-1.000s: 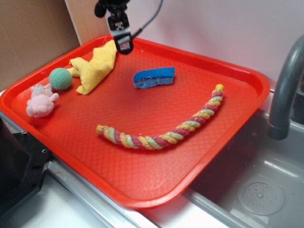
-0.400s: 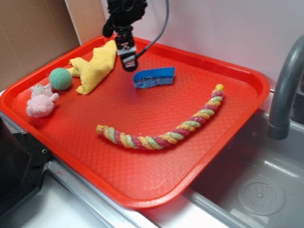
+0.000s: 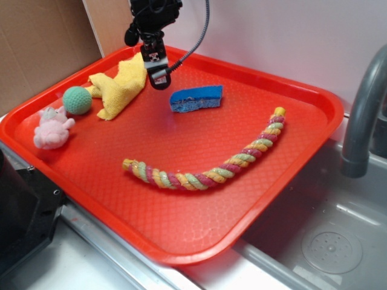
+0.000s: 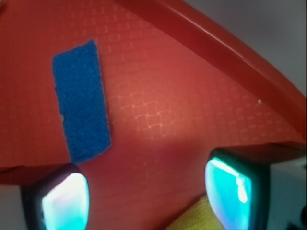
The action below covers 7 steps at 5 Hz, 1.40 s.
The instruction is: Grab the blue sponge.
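Note:
The blue sponge (image 3: pixel 196 98) lies flat on the red tray (image 3: pixel 181 223), toward the back middle. My gripper (image 3: pixel 158 78) hangs above the tray just left of the sponge, between it and a yellow cloth (image 3: pixel 123 84). In the wrist view the sponge (image 4: pixel 81 106) is a bright blue oblong at upper left, ahead of my left finger. My gripper (image 4: pixel 146 196) is open, with bare red tray between the fingers and a corner of yellow cloth (image 4: pixel 196 218) by the right finger.
A teal crocheted ball (image 3: pixel 77 99) and a pink plush toy (image 3: pixel 52 128) sit at the tray's left. A multicoloured rope (image 3: pixel 211 166) curves across the middle. A grey faucet (image 3: pixel 363 115) and sink (image 3: pixel 320 241) lie to the right. A wall rises behind.
My gripper came down and right from over the yellow cloth toward the sponge, then drew back slightly left and up. The sponge has not moved.

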### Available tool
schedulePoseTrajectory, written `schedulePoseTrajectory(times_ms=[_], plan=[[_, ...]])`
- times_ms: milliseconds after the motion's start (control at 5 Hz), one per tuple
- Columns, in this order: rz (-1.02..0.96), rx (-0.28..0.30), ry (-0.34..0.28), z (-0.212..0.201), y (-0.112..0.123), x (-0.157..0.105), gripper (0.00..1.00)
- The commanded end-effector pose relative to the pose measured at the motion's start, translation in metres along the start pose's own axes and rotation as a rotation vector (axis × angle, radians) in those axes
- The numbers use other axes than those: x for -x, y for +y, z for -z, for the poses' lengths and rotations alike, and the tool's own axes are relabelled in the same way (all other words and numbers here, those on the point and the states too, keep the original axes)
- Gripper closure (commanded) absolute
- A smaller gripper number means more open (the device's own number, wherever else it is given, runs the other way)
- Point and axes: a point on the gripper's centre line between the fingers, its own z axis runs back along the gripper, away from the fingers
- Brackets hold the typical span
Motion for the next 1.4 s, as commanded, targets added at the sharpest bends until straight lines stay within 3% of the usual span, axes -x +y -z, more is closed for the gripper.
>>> schedulePoseTrajectory(times_ms=[0, 400, 600, 1000, 1200], plan=[[0.072, -0.01, -0.017, 0.008, -0.022, -0.046, 0.0], [0.107, 0.012, -0.002, 0.022, -0.025, -0.059, 0.0], [0.124, 0.026, -0.011, 0.024, -0.042, -0.058, 0.0], [0.142, 0.011, -0.03, 0.017, -0.05, -0.057, 0.0], [0.139, 0.012, 0.026, 0.029, -0.048, -0.062, 0.0]])
